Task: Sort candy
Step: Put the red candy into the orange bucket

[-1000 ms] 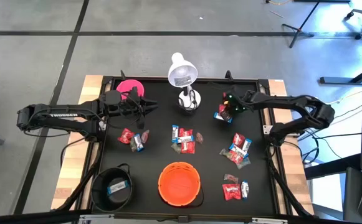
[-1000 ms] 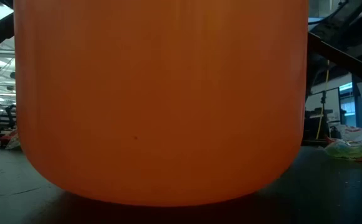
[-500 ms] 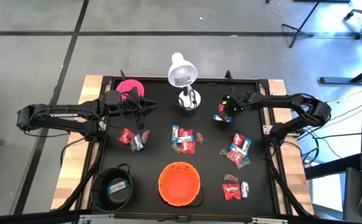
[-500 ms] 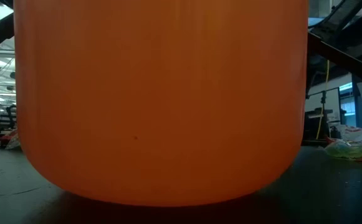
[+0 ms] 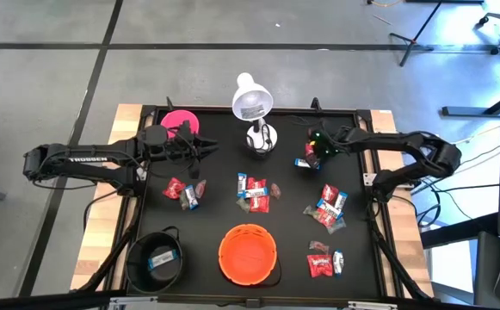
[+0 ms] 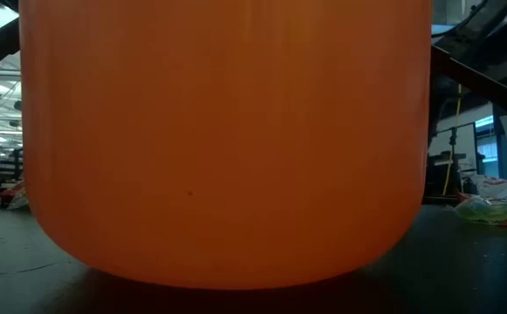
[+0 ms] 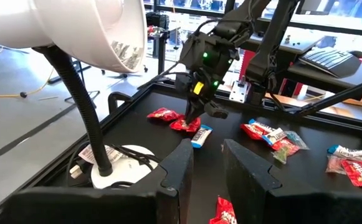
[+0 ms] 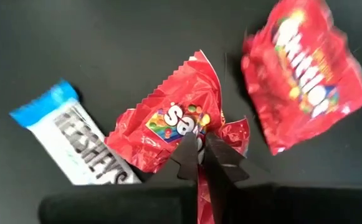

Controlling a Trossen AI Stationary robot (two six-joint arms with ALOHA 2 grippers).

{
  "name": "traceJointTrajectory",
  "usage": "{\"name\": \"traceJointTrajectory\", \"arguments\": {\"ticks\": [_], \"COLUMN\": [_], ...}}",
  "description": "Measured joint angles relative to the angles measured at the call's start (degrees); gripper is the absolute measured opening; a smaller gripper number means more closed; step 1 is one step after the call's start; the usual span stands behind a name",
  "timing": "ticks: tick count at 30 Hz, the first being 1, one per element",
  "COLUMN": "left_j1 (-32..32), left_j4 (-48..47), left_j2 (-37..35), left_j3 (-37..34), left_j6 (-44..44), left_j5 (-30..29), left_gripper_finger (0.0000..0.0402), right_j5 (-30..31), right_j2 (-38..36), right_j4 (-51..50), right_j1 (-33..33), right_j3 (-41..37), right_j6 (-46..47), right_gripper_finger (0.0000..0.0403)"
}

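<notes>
Wrapped candy lies in loose groups on the black tray: red and blue-white pieces at the left, middle and right. At the far right, my right gripper points down, shut on a red candy. A blue-white candy and another red one lie flat beside it. My left gripper hovers open near the pink cup, with nothing between its fingers. My right gripper pinches the red candy's crinkled wrapper near one end between its two fingertips. The fingers slant down on it from above. The rest of the wrapper still lies on the tray.
A white desk lamp stands at the far middle, between the two grippers. The orange bowl sits at the near middle and fills the low view. A black bowl at the near left holds a blue-white piece.
My right gripper has shut on the red candy at the far right, staying in place. The candy has not left the tray.
</notes>
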Motion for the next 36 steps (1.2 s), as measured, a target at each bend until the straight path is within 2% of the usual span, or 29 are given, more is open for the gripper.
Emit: {"name": "traceJointTrajectory", "arguments": {"ticks": [6,16,19,22,31,36], "left_j1": [-1.2,-4.8,-6.9,-9.2,-14.4,-16.2], "left_j4": [0.0,2.1,3.0,5.9,14.1,14.3], "left_j2": [0.0,0.1,0.2,1.1,5.5,5.8], "left_j3": [0.0,0.0,0.0,0.0,0.0,0.0], "left_j6": [-0.1,1.0,3.2,3.7,6.9,6.3], "left_j5": [0.0,0.0,0.0,0.0,-0.8,-6.0], "left_gripper_finger": [0.008,0.008,0.008,0.008,0.0081,0.0112], "right_j5": [-1.3,-17.6,-22.2,-24.3,-23.8,-21.0], "right_j2": [-7.7,-22.2,-24.7,-25.1,-25.0,-23.5], "right_j4": [-1.4,3.7,8.7,14.0,29.4,37.8], "right_j1": [0.0,1.6,5.5,10.5,27.6,36.6], "right_j3": [0.0,0.1,0.2,0.2,0.2,0.3], "right_j6": [0.0,1.5,2.7,4.6,6.6,6.3], "right_gripper_finger": [0.0004,0.0002,0.0001,0.0001,0.0001,0.0001]}}
